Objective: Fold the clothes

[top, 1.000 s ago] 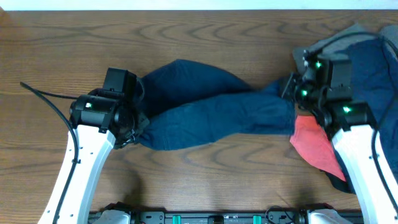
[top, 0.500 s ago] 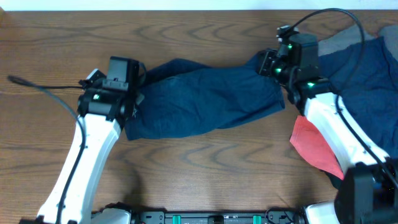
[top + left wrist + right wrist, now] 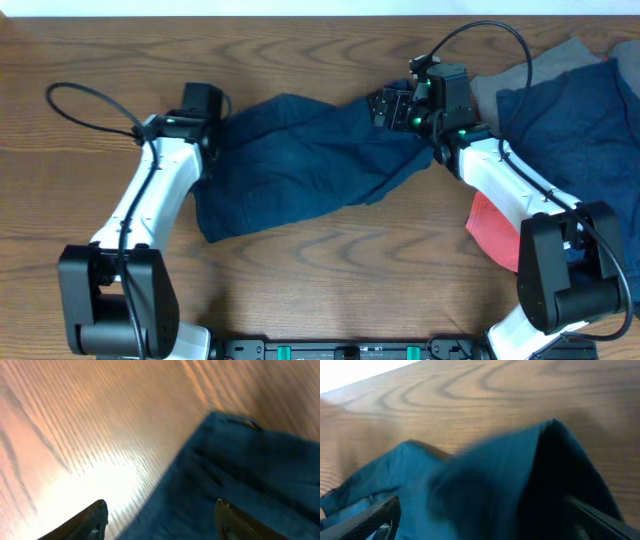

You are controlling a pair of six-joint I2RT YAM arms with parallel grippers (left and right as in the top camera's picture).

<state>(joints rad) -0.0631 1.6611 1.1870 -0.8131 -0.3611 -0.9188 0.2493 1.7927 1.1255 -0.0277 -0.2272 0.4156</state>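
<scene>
The clothes being handled are dark navy shorts (image 3: 300, 165), spread wrinkled across the middle of the wooden table (image 3: 300, 290). My left gripper (image 3: 212, 125) hovers over their left end. In the left wrist view it (image 3: 160, 517) stands open, and the navy cloth (image 3: 240, 470) and bare wood lie below the spread fingers (image 3: 97, 515). My right gripper (image 3: 388, 106) is over the shorts' far right corner. In the right wrist view it (image 3: 485, 517) is wide open above a raised fold of the cloth (image 3: 510, 480), gripping nothing.
More clothes are heaped at the right edge: a navy piece (image 3: 575, 125), a grey one (image 3: 520, 80) and a red one (image 3: 495, 235) beside the right arm. A black cable (image 3: 90, 100) loops at the left.
Both grippers, shut on the shorts' ends earlier, carried them toward the far side of the table and have opened. The shorts now lie released and broader.
</scene>
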